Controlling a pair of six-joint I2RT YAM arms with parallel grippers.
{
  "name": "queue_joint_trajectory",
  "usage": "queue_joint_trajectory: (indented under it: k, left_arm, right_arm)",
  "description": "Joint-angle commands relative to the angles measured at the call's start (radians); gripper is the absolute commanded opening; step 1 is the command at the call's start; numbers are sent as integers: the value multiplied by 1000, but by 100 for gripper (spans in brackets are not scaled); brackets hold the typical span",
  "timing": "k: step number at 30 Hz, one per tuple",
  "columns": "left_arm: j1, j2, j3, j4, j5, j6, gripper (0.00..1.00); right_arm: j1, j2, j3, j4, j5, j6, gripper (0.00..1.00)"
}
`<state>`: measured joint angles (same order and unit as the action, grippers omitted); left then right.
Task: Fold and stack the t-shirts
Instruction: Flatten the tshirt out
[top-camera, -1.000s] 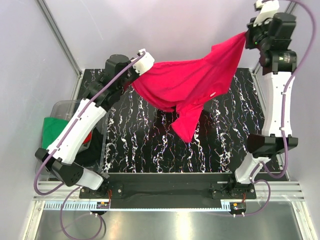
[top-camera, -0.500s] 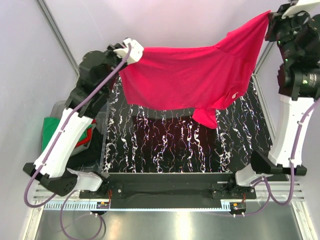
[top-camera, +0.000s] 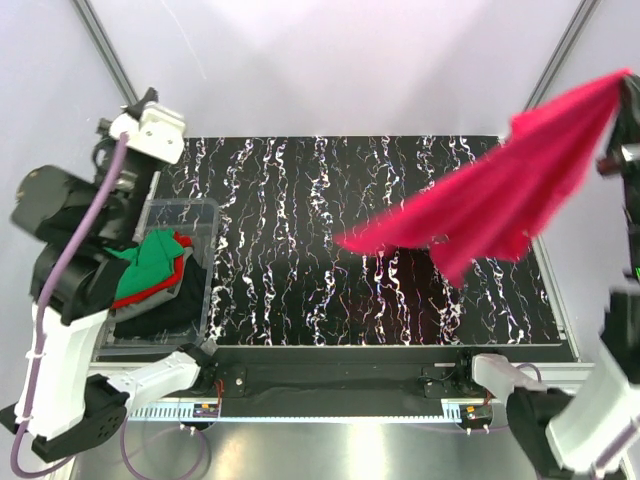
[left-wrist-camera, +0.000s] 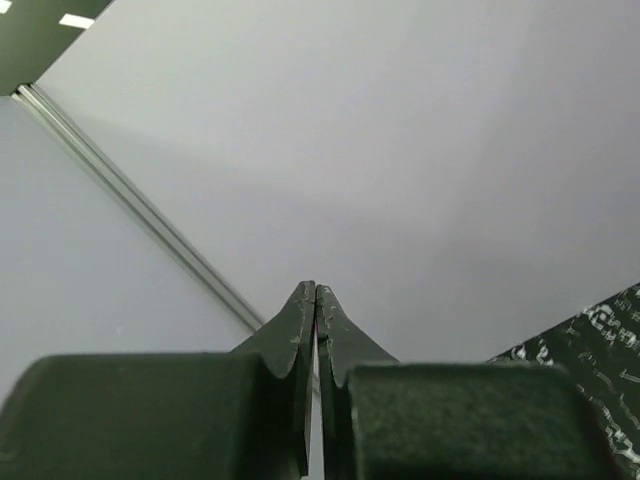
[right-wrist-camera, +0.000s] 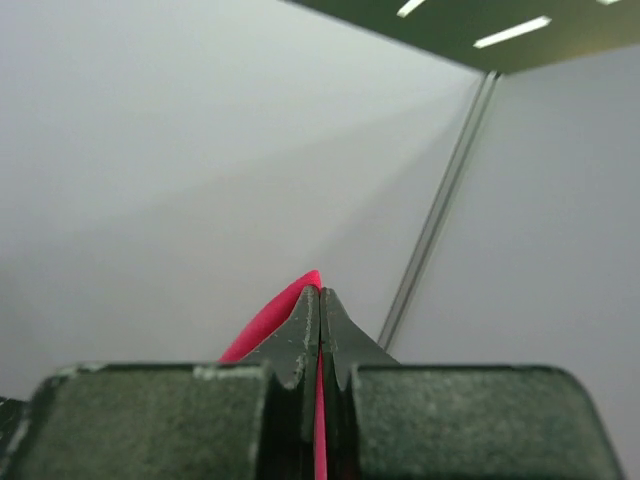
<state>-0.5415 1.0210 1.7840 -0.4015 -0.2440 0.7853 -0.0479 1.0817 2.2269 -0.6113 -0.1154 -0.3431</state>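
Right gripper clamped on a corner of the crimson t-shirt; the cloth hangs in the air over the right side of the marbled table. Left gripper pinched closed, empty, raised at far left. Below it, a clear bin holds the green t-shirt, red t-shirt and dark t-shirt.

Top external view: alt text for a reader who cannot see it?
A crimson shirt hangs from the raised right gripper over the black marbled table. The left gripper, shut and empty, is up beside a clear bin of green, red and dark shirts.
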Motion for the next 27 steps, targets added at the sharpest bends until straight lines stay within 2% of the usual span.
queue_joint_trajectory:
  k: [1,3,5,6,7,10,12,15,18,21,22,23,24,25,27]
  left_arm:
    - [5,1,41,-43,74,-55,3]
    - [12,-7,5,-86,125,-93,7]
    - [11,-25,-100,-147,187,-138,19]
    - [8,-42,-144,-163,262,-149,38]
    - [6,-50,-188,-174,282,-181,44]
    - [0,-70,-351,-175,296,-280,49]
    - [2,-79,-394,-183,282,-319,50]
    - [9,-110,-446,-197,252,-336,53]
    - [29,-113,-425,-243,217,-334,60]
    - [58,-105,-410,-264,198,-327,67]
    - [64,-99,-414,-269,195,-325,67]
    - [72,-92,-419,-269,198,-328,67]
    - [74,-85,-422,-269,198,-328,67]
    - [75,-79,-423,-266,198,-330,67]
    - [84,-59,-420,-255,199,-339,67]
  right_arm:
    - [-7,-51,-33,45,-21,-97,0]
    - [-7,-69,-84,44,-10,-108,0]
    - [-7,-92,-179,44,-21,-125,0]
    - [-7,-104,-214,45,-42,-138,0]
    - [-7,-108,-278,47,-52,-142,0]
    - [-7,-89,-372,56,-99,-139,0]
    - [-7,-63,-394,58,-140,-128,0]
    - [-7,65,-359,64,-213,-53,0]
    - [-4,209,-212,68,-308,24,0]
    - [32,360,9,68,-355,104,0]
    - [43,395,134,65,-362,114,0]
    - [119,468,287,35,-356,98,0]
    - [152,509,289,35,-348,81,0]
    - [190,549,457,-13,-345,67,0]
    - [277,634,600,-44,-342,37,0]
